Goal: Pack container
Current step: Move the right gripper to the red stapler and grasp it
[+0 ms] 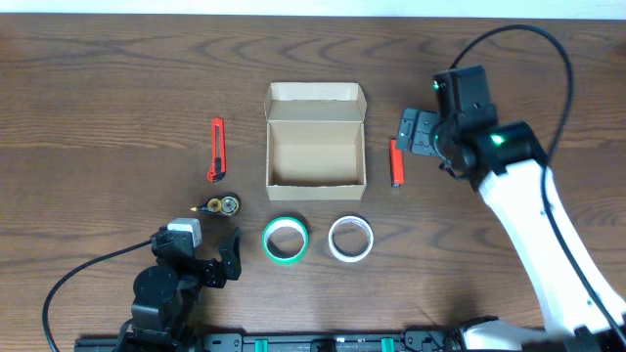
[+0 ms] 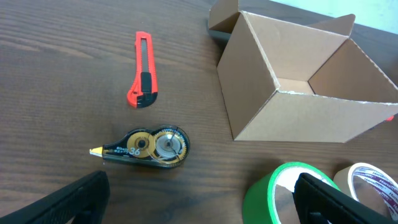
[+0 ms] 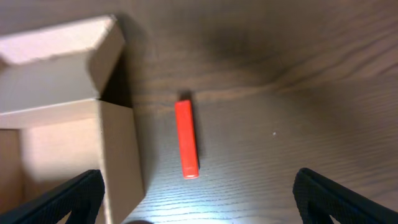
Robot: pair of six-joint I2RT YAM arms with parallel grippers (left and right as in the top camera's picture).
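While left fingers (image 2: 74, 200) and right fingers (image 3: 67, 200) gape wide, one container (image 1: 316, 161), two tape rolls (image 1: 268, 241) (image 1: 335, 241) and one cutter (image 1: 216, 150) lie apart.

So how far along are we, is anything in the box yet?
Done: the container stands open, but empty. In hand: nothing gripped; the right claw hangs open above the red stick beside it, and the left claw is open near the correction tape. Left: the stick, red cutter, correction tape, green tape roll and white tape roll all lie outside on the table.
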